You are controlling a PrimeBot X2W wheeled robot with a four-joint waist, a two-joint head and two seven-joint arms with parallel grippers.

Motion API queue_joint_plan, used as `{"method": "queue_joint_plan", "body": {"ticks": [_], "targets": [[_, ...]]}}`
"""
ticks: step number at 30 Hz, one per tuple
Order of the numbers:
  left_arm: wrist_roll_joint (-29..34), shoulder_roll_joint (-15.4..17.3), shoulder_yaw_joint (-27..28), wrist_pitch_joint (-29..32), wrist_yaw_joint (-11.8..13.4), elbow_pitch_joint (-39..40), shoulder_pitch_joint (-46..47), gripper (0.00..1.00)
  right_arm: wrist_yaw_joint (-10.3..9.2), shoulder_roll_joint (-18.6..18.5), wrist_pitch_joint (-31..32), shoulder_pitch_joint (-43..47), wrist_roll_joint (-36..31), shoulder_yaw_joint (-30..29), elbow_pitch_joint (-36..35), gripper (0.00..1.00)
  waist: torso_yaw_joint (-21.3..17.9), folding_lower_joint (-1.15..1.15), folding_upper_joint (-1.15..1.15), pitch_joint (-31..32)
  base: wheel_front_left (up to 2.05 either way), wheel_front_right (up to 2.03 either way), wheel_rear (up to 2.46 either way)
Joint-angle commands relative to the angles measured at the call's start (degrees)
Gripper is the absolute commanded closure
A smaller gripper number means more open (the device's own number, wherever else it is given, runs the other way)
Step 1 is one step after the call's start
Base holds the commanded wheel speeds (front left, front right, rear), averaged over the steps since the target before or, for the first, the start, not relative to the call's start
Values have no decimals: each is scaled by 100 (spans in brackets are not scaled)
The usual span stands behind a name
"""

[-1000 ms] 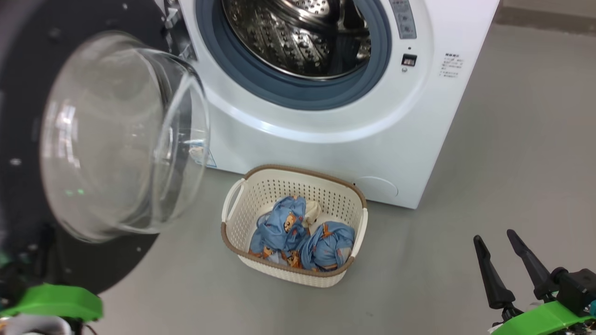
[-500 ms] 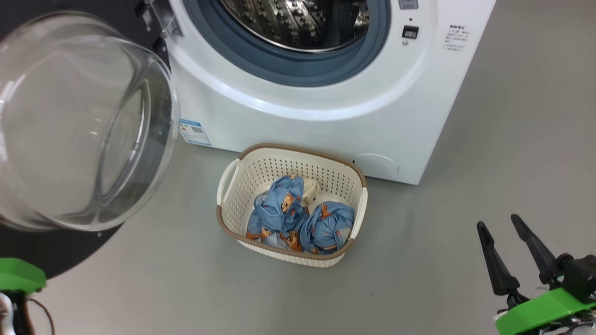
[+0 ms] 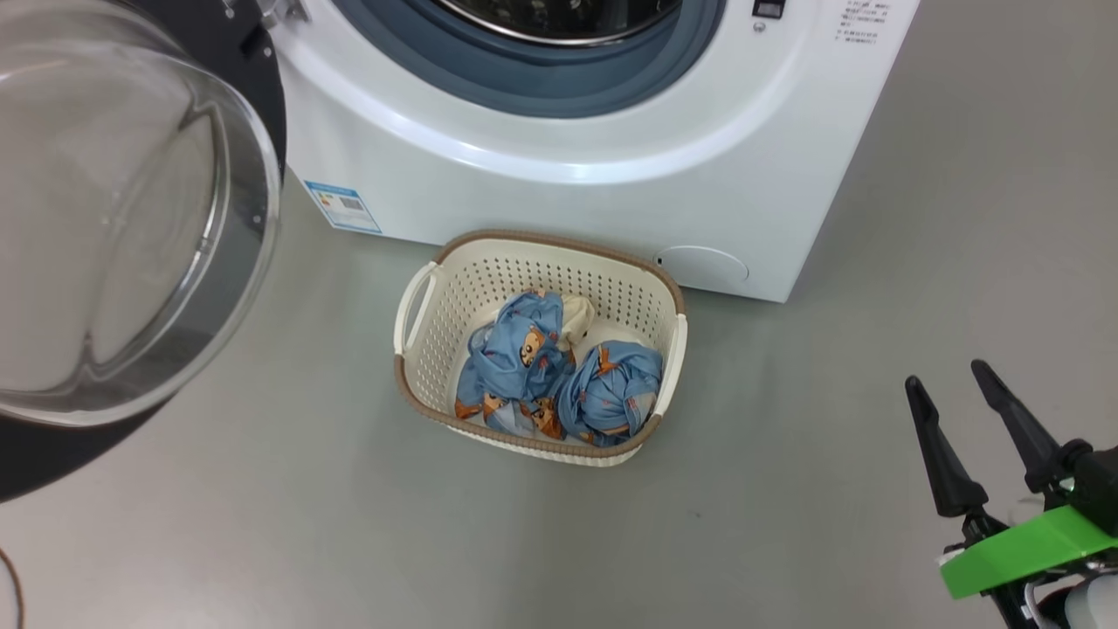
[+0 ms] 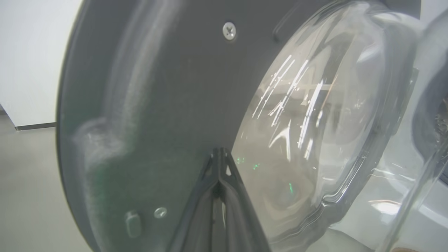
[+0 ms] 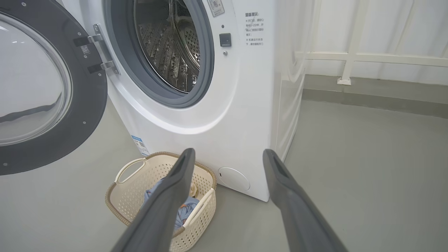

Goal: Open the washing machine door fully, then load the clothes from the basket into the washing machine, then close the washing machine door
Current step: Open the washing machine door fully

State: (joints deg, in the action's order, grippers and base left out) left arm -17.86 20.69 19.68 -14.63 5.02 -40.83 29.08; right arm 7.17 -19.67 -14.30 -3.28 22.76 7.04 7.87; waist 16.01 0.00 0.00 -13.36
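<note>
Two blue printed bundles of clothes (image 3: pixel 559 380) lay in the perforated cream basket (image 3: pixel 441 341) on the floor (image 3: pixel 262 524) before the white washing machine (image 3: pixel 559 201), head view; the right gripper (image 3: pixel 946 374) hung lower right, fingers spread, empty. Left wrist view: the left gripper (image 4: pixel 219 152), fingers clenched on nothing, faced the open washing machine door (image 4: pixel 157 105), dark panel beside bulging glass. Right wrist view looked into the perforated steel drum (image 5: pixel 168 52) ringed by a grey gasket (image 5: pixel 208 63), hinge (image 5: pixel 104 49) alongside.

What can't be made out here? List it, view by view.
- Head view: the drum interior, cut off by the top edge.
- Right wrist view: most of the clothes, behind a finger of the right gripper.
- Left wrist view: whether the left gripper touches the blurred washing machine door.
</note>
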Motion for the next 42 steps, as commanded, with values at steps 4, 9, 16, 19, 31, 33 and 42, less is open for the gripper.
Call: {"method": "queue_joint_plan", "body": {"ticks": [4, 9, 16, 19, 31, 33, 42], "targets": [[168, 460, 413, -37, 16, 27, 281, 100, 32, -173, -70, -141, -8, 94, -165, 0, -18, 0, 0, -112, 0, 0, 0], [315, 469, 585, -37, 27, -24, 383, 100, 32, -215, -70, -187, -14, 97, -189, 0, -27, 0, 0, -222, 0, 0, 0], [511, 422, 755, -37, 43, 21, 461, 100, 32, -303, -70, -301, 2, 125, -206, 0, -58, 0, 0, -352, 0, 0, 0], [555, 405, 798, -37, 43, 22, 473, 100, 32, -311, -70, -325, 0, 126, -204, 0, -66, 0, 0, -363, 0, 0, 0], [649, 76, 833, -37, -568, 142, 165, 100, 32, -115, -70, -211, -19, 136, -79, 0, -60, 0, 0, 104, 0, 0, 0], [722, -22, 794, -37, -682, 306, 5, 100, 32, -66, -70, -157, -18, 123, -62, 0, -50, 0, 0, 227, 0, 0, 0], [874, -530, 617, -37, -1097, 1194, -766, 100, 32, 96, -70, 56, -34, 83, -20, 0, -79, 0, 0, 703, 0, 0, 0]]}}
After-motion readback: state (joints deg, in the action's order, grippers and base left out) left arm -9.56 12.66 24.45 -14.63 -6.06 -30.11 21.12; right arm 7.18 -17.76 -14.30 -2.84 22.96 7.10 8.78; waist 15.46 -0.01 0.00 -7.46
